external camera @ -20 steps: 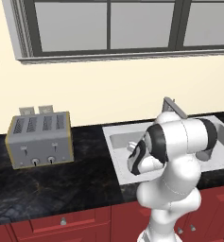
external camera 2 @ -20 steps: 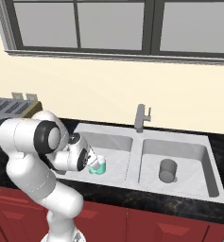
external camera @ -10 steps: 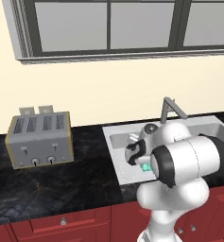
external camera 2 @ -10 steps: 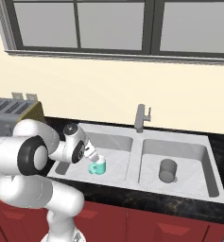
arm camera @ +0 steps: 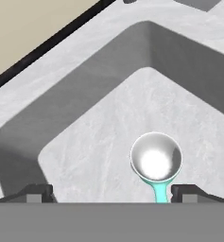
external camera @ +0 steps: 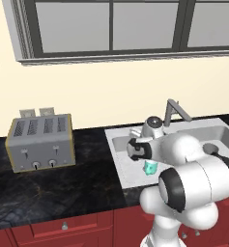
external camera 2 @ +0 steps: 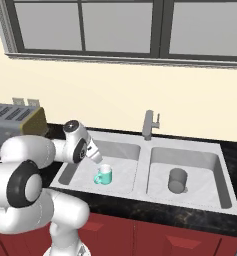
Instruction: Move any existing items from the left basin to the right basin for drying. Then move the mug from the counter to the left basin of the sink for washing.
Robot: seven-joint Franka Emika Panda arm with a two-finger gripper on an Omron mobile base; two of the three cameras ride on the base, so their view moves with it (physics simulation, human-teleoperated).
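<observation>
The teal-and-white mug [external camera 2: 104, 175] stands upright on the floor of the left basin [external camera 2: 126, 172], also seen as the mug [external camera: 150, 167] behind my arm. From above, the mug [arm camera: 156, 160] shows its white inside and teal handle. My gripper [arm camera: 111, 194] hangs open just above it, with nothing between the fingers and the mug near the right fingertip [arm camera: 189, 193]. In the right base view the gripper [external camera 2: 97, 157] sits up and left of the mug, apart from it. The grey cup [external camera 2: 177, 180] stands in the right basin [external camera 2: 205, 172].
A grey faucet [external camera 2: 149, 125] rises at the middle back of the sink [external camera 2: 145, 197]. A silver toaster [external camera: 38, 142] stands on the black counter [external camera: 63, 188] left of the sink. Red cabinets run below, a window above.
The open hand has drawn up and back from the mug, which stays on the left basin floor. The arm's elbow has swung towards the camera. The grey cup has not moved.
</observation>
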